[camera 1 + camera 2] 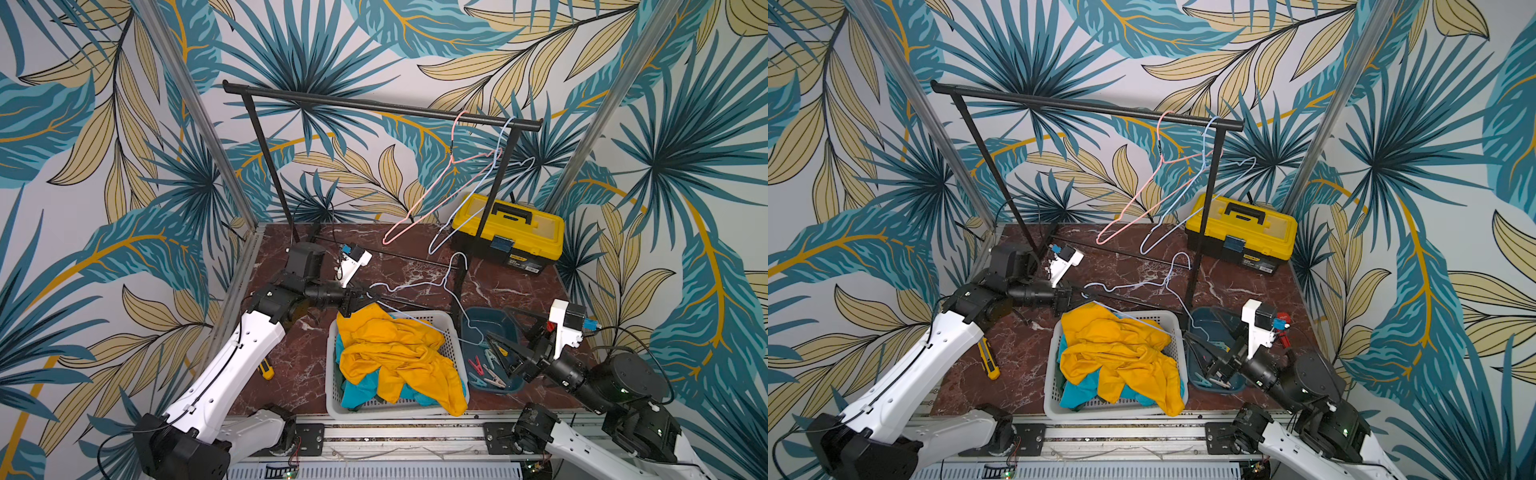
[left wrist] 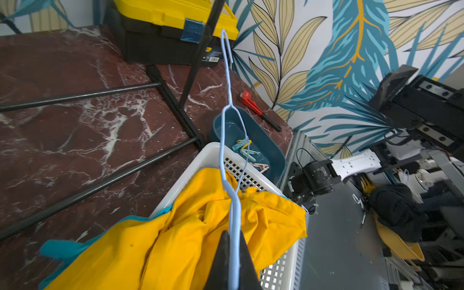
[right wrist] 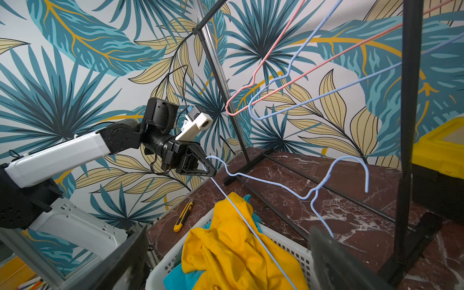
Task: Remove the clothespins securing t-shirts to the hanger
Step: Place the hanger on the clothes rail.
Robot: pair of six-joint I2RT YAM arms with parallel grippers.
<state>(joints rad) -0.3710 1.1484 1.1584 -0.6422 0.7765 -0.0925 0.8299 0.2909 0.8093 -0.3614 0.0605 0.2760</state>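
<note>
Blue wire hanger (image 2: 235, 226) is pinched in the closed left hand (image 3: 211, 172), long axis running toward the wide-open right hand (image 1: 496, 324), which is nearest the clothespins (image 2: 247, 150) in the tub (image 2: 266, 140) by the table (image 1: 395, 257)'s right edge, t-shirts (image 1: 395, 357) dumped in the basket (image 1: 332, 374).

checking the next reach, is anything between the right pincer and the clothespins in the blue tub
Only the light blue hanger: its far corner hangs over the tub right at the open right pincer. The clothespins lie loose below, otherwise uncovered.
</note>
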